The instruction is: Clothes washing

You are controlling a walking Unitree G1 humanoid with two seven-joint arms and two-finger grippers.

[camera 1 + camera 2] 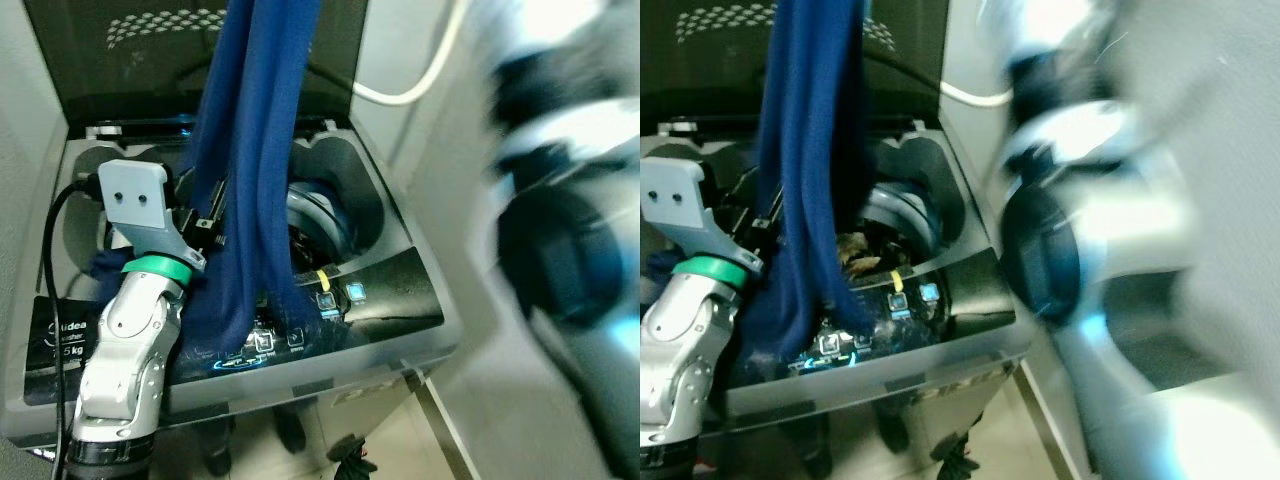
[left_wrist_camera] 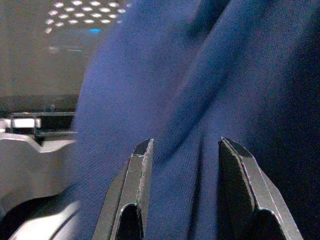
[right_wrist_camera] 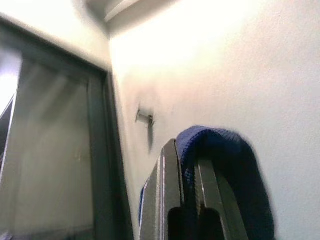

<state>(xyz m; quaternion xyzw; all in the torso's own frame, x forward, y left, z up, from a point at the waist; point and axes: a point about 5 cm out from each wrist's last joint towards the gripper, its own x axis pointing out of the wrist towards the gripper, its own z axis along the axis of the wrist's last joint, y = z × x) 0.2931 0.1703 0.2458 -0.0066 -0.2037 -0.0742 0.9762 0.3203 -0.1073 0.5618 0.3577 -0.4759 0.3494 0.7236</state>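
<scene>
A long dark blue garment (image 1: pixel 250 150) hangs from above down into the open top-loading washing machine (image 1: pixel 400 260). Its lower end drapes over the front control panel (image 1: pixel 300 335). My right gripper (image 3: pixel 186 150) is raised high near the wall and shut on the garment's top fold (image 3: pixel 225 150). My left gripper (image 2: pixel 185 145) is open, its fingers (image 2: pixel 137 175) spread right against the hanging blue cloth. In the eye views the left gripper (image 1: pixel 205 228) reaches in over the tub beside the garment. More clothes lie inside the drum (image 1: pixel 315 215).
The machine's dark lid (image 1: pixel 120 60) stands open behind the tub. A white hose (image 1: pixel 420 80) curves along the wall at the back right. My blurred right arm (image 1: pixel 570 230) is close to the camera on the right. Tiled floor (image 1: pixel 400 440) lies below the machine's front.
</scene>
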